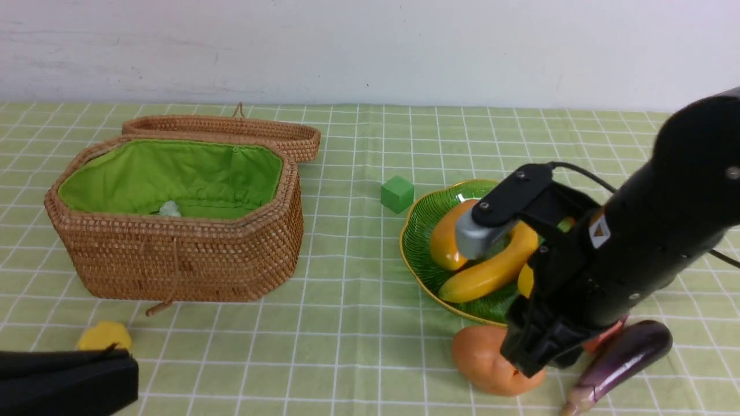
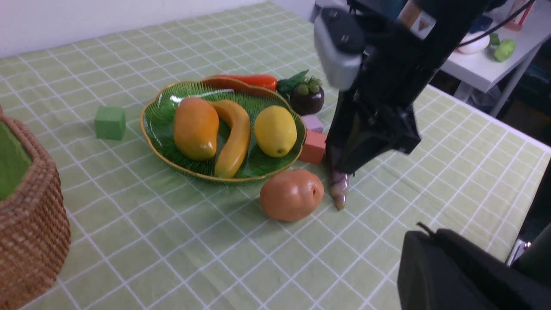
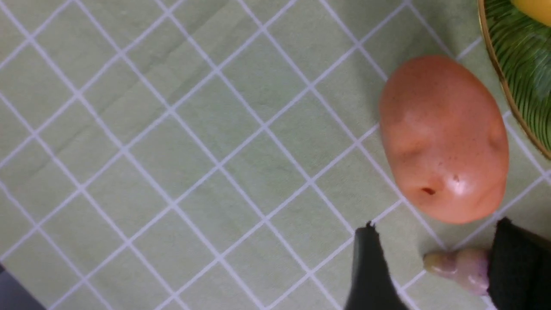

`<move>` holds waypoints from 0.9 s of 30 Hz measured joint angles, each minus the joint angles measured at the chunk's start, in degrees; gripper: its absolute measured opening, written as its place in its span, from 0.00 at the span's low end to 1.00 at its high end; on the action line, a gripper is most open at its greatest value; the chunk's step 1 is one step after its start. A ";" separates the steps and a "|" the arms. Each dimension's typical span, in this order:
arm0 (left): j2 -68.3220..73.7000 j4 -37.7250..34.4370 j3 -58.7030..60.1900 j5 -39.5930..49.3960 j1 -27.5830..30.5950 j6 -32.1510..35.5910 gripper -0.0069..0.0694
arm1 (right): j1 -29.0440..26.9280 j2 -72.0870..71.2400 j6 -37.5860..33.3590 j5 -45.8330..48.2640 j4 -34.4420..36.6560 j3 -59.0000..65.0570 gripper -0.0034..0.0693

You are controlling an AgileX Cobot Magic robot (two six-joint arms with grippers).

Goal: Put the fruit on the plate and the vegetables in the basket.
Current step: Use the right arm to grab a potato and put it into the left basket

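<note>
My right hand (image 3: pixel 432 234) is over the worktop (image 1: pixel 358 323), jaws partly apart and holding nothing. The pale stem tip of the eggplant (image 1: pixel 624 352) lies on the worktop, well below my fingers, and the potato (image 1: pixel 480 352) sits just beside it. My left hand (image 1: pixel 69 378) is closed at 7 o'clock, well above the worktop, and I see nothing in it.

Taking the plate (image 1: pixel 413 242) as the centre, the potato is at 6 o'clock, almost touching the rim. The eggplant runs off at 5 o'clock, and the open basket (image 1: pixel 185 260) stands well apart at 9 o'clock. The mango (image 2: pixel 196 127), banana (image 2: pixel 234 137) and lemon (image 2: pixel 275 129) are on the plate. The mangosteen (image 2: pixel 306 97) is not yet there: it sits off the rim beside the pepper (image 2: pixel 249 80), on the side away from the basket. I see no vegetable in the basket.

I judge that I am lining up on the potato, and badly placed. If I close here I catch only air. Once I have the potato, it could clip the plate rim or the basket wall on the way to 9 o'clock. My fingers are still too high above the potato to nudge it, but lower down a nudge could roll it against the plate. A grip nearer the potato's middle looks safer.
</note>
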 joint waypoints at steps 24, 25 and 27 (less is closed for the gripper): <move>0.00 -0.10 0.00 -1.95 0.00 0.00 0.07 | 0.00 16.44 -0.78 -13.09 -9.48 0.00 0.86; 0.00 -0.10 0.00 -1.39 0.00 0.00 0.07 | 0.00 16.44 -0.78 -13.03 -9.18 0.00 0.86; 0.00 -0.14 0.00 -0.40 0.00 0.00 0.07 | 0.00 16.44 -0.78 -12.28 -8.19 -0.02 0.86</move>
